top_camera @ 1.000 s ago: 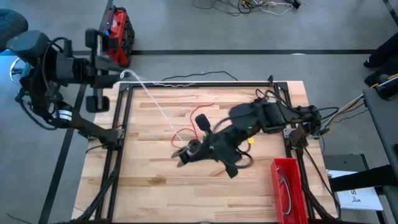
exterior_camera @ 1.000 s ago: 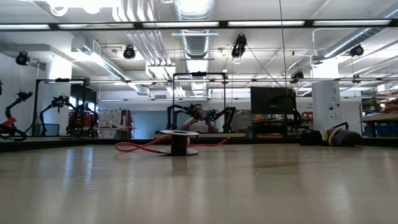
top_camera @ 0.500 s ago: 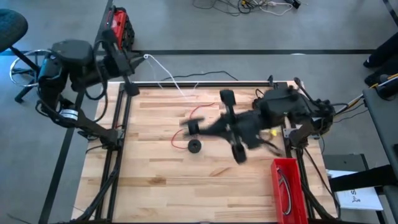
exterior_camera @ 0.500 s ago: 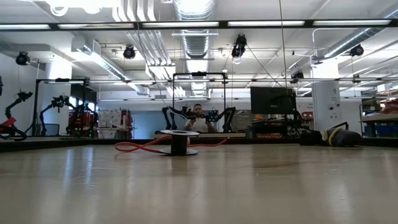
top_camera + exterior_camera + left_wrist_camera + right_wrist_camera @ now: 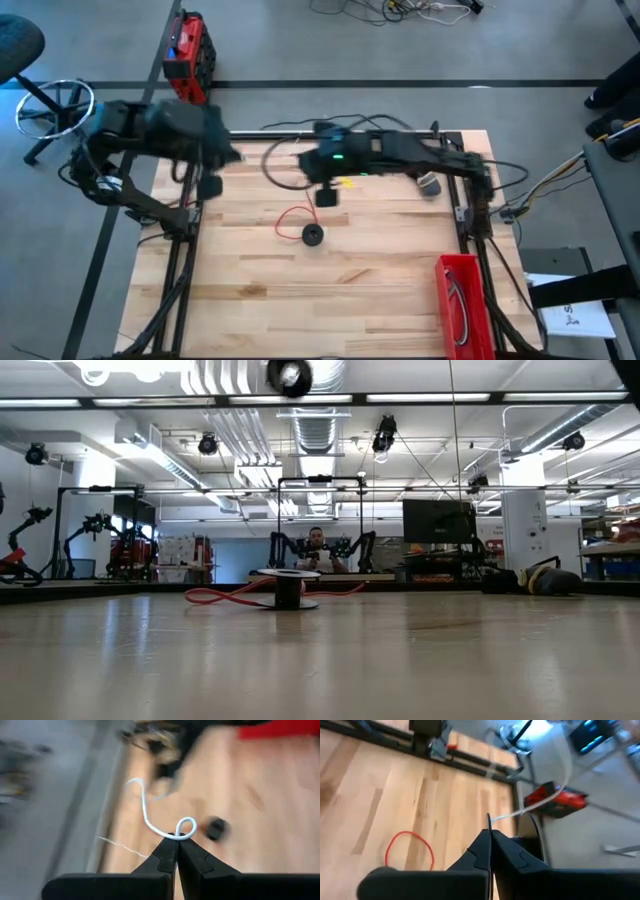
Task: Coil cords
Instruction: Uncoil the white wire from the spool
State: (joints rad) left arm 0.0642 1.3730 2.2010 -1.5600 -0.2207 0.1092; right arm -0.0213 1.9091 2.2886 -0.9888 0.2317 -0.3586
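- The left gripper [image 5: 176,840] has its fingers pressed together on the white cord [image 5: 150,820], which curls into a small loop right at the fingertips. In the high view this gripper [image 5: 222,155] sits at the table's far-left corner, over the frame rail.
- The right gripper [image 5: 489,837] is likewise pinched tight, with a thin strand of the white cord [image 5: 540,802] rising from between its tips. From above it [image 5: 322,160] hangs over the far edge of the table [image 5: 380,290], near the middle.
- The white cord [image 5: 285,160] arcs between the two grippers along that far edge, so both hold the same cable.
- The red cord [image 5: 292,218] lies in a loose loop on the table's middle, touching a small dark spool [image 5: 313,235]; it is not yet handled.
- Judged step: forming turns in the white cord between the two arms. The next move calls for bringing the held ends together without letting the loop spring open or drag across the red cord.
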